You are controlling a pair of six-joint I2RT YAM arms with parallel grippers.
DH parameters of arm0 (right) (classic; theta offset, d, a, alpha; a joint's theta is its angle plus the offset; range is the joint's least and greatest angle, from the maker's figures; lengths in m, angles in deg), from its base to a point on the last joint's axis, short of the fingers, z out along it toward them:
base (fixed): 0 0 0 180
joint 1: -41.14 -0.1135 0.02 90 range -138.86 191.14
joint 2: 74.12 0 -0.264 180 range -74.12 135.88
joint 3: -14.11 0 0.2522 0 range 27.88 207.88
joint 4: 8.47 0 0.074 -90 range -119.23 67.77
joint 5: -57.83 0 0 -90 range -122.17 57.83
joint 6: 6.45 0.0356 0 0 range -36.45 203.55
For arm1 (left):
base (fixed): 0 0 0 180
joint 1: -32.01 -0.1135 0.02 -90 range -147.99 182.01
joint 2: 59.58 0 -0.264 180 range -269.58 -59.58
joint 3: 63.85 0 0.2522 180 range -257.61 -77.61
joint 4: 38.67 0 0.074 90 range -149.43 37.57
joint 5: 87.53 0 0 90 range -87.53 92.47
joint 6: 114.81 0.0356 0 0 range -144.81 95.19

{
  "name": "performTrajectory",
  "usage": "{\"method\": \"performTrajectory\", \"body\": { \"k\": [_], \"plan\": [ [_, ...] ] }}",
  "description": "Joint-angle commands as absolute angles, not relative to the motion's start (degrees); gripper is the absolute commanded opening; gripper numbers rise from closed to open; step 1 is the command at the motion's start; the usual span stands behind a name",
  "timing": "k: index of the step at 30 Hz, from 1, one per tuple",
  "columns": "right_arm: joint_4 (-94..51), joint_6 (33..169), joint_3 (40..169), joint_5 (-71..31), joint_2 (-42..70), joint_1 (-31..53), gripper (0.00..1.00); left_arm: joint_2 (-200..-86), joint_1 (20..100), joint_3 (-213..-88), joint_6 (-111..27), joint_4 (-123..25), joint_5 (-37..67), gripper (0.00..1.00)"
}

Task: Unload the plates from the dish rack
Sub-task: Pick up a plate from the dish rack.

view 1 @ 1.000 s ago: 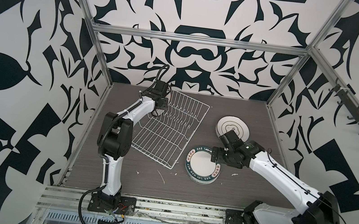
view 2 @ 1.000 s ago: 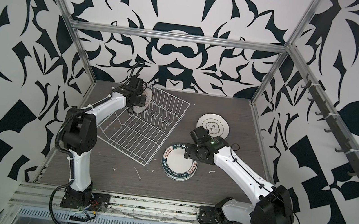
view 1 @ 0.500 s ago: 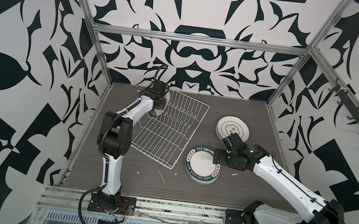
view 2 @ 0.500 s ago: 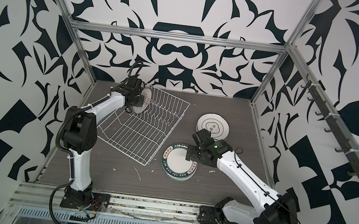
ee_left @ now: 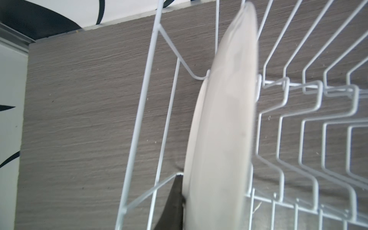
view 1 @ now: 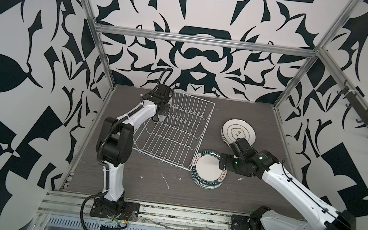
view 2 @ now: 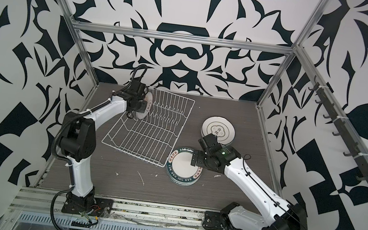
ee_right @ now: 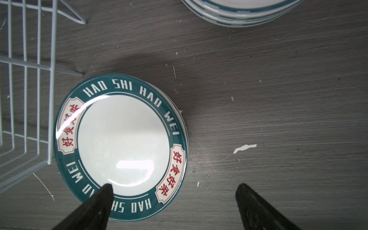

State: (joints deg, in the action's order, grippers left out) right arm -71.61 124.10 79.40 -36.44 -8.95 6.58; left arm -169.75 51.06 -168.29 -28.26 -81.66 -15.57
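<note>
- Left gripper [view 2: 139, 111]: jaws pinched shut on the rim of a plate [view 2: 147, 104]. In the left wrist view I see one dark finger [ee_left: 175, 205] flat against the plate's face. The other finger is hidden behind the plate.
- The plate stands on edge, near upright, in the end slot of the rack [view 1: 201, 137], at the rack's upper-left corner in both top views. It is blurred in the wrist view, so I cannot tell whether its lower edge rests on the wires.
- The rack sits skewed on the grey table [view 1: 144, 187], centre-left of frame in both top views.
- Right gripper [ee_right: 174, 185]: jaws spread wide, holding nothing. It hangs above the table, with one finger over the rim of the teal stack [view 1: 208, 172] and the other over bare table.
- The teal stack lies flat, lower centre of frame, just beside the rack's lower-right corner. The top plate's rim reads HAO SHI HAO WEI, with red characters.
- The cloud stack [view 1: 238, 132] lies flat, right of centre, higher in frame than the right gripper and apart from the teal stack. Its top plate carries a black cloud emblem.
</note>
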Motion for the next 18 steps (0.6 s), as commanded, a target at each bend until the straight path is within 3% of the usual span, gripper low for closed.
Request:
{"method": "performTrajectory", "body": {
  "k": [1, 8, 18],
  "plan": [
    [-71.0, 125.1, 79.4, -36.2, -10.6, 6.7, 1.00, -164.5, 50.9, -166.8, -25.6, -82.5, -19.9, 0.00],
    [-71.2, 125.4, 78.7, -36.3, -12.8, 6.8, 1.00, -157.7, 50.8, -164.6, -25.1, -84.0, -23.3, 0.00],
    [-70.8, 124.1, 80.2, -36.8, -15.1, 6.7, 1.00, -144.3, 51.4, -160.3, -33.7, -88.3, -18.9, 0.00]
  ]
}}
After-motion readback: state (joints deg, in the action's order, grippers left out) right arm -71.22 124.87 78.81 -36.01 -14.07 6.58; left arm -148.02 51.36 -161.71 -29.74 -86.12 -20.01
